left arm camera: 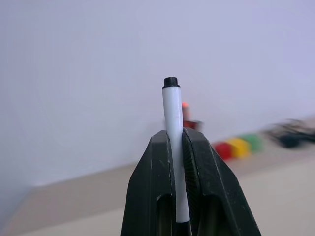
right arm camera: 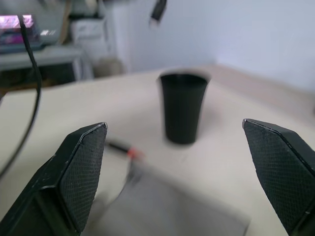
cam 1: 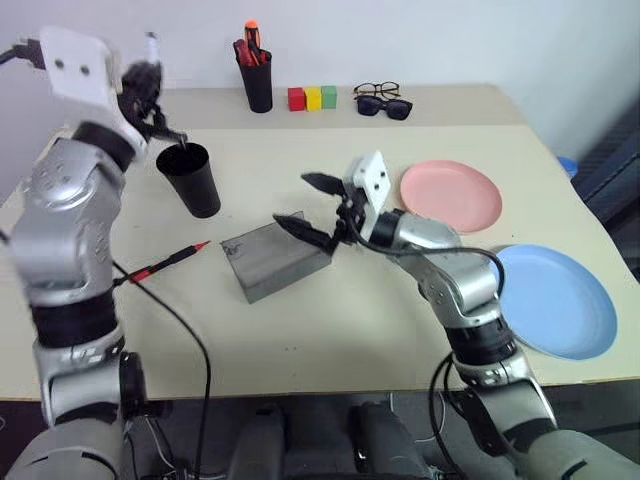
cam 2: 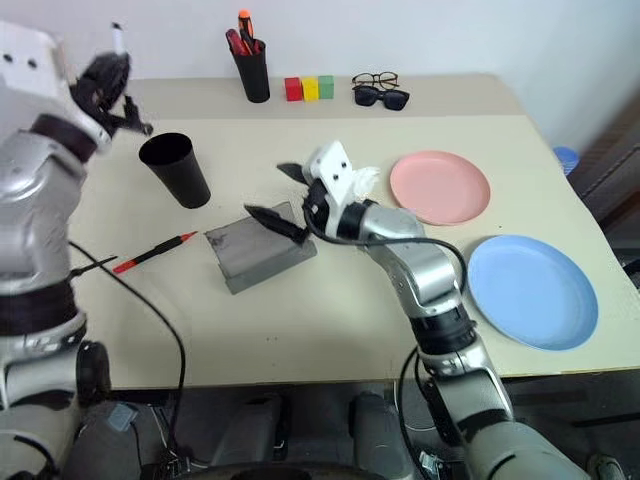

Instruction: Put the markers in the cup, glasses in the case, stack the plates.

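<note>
My left pincer (left arm camera: 179,147) is clamped on the slim white marker with the black cap (left arm camera: 173,142), which stands upright between my two black fingers, raised above the far left of the beige table (cam 1: 380,330). Just below and to the right of it stands the wide, tapered matte black plastic cup (cam 1: 190,178), upright and open-mouthed.

My right pincer (cam 1: 312,208) hangs with its fingers spread wide and nothing between them, over the far right edge of the grey felt-like rectangular case (cam 1: 272,260) in the middle of the table. The slim red marker with the black end (cam 1: 165,263) lies flat on the table, left of the case and nearer than the cup.

The round salmon pink plastic plate (cam 1: 451,195) lies to the right, and the larger light blue plate (cam 1: 555,300) lies nearer, apart from it. The thin wire-rimmed glasses with clear lenses (cam 1: 375,90) rest at the far edge, just behind black sunglasses (cam 1: 386,106).
</note>
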Robot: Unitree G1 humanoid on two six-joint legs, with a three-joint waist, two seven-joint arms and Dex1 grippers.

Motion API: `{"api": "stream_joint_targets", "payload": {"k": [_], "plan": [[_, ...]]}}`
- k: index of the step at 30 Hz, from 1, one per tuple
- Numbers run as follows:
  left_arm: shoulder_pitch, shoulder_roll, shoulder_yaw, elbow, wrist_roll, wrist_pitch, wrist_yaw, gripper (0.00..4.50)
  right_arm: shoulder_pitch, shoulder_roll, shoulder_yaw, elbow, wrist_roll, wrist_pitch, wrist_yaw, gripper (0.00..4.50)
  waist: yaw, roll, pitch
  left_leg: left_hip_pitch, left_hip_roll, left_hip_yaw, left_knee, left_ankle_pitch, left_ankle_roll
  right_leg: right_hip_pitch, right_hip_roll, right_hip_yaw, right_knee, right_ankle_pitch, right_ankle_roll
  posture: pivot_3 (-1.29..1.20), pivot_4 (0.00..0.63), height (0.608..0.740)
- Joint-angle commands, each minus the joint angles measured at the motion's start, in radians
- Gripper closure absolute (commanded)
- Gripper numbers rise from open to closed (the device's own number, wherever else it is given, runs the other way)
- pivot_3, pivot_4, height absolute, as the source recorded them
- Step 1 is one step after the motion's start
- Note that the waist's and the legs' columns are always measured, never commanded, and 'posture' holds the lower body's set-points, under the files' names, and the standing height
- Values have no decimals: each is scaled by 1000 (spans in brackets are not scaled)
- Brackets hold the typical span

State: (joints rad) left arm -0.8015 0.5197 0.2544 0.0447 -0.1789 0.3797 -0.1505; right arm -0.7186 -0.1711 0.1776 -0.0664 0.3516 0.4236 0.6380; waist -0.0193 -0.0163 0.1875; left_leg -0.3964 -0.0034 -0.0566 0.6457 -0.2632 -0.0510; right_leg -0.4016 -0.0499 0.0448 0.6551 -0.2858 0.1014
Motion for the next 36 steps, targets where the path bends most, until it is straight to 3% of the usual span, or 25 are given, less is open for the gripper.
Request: {"api": "stream_joint_targets", "payload": {"k": [1,6,12,15,18,25,29,32,34,36], "plan": [[-51,-24,-25,218,89,-217,60,4479,-33,50,2,18,-30,-59,-36,0,1,0,0,-4,0,0,1,0,0,-3,0,0,1,0,0,0,150,740],[-59,-63,-50,412,121,-386,58,4479,-15,85,15,7,-46,-73,-53,0,3,-1,0,-18,-2,3,7,2,-2,-20,-3,0,9,0,0,0,150,740],[-51,-110,-45,552,107,-484,40,4479,15,102,28,-29,-45,-57,-65,0,2,-1,0,-19,-1,2,7,2,-2,-22,-2,0,11,0,0,0,150,740],[-58,-117,-42,569,115,-504,58,3396,16,102,33,-30,-44,-56,-60,0,-2,-1,0,-19,-1,2,7,2,-2,-22,-1,0,12,0,0,0,150,740],[-61,-119,-37,550,111,-507,70,1992,11,102,34,-24,-44,-57,-57,0,-1,-1,0,-19,-1,2,7,2,-2,-22,-1,0,12,0,0,0,150,740],[-4,-85,53,299,-9,-416,45,1992,7,108,39,-26,-41,-54,-54,0,-4,-1,0,-19,-1,2,7,2,-2,-23,-1,0,12,0,0,0,150,740],[99,24,93,109,-142,-263,-127,1992,10,105,36,-38,-36,-46,-54,0,-24,-1,0,-19,0,1,6,2,-2,-23,-1,0,13,0,0,0,150,740],[244,180,96,-44,-231,-72,-307,1184,18,91,28,-56,-28,-34,-48,0,-31,-1,0,-18,0,1,6,2,-3,-23,-1,0,13,0,0,0,150,740],[350,304,60,-119,-245,79,-407,281,26,77,23,-69,-22,-24,-40,0,-42,0,0,-18,0,1,4,2,-3,-23,0,1,14,0,0,0,150,740],[433,427,-28,-164,-181,194,-459,53,35,57,18,-86,-11,-11,-27,0,-41,0,0,-17,0,0,4,2,-3,-23,0,0,13,0,0,0,150,740]]}}
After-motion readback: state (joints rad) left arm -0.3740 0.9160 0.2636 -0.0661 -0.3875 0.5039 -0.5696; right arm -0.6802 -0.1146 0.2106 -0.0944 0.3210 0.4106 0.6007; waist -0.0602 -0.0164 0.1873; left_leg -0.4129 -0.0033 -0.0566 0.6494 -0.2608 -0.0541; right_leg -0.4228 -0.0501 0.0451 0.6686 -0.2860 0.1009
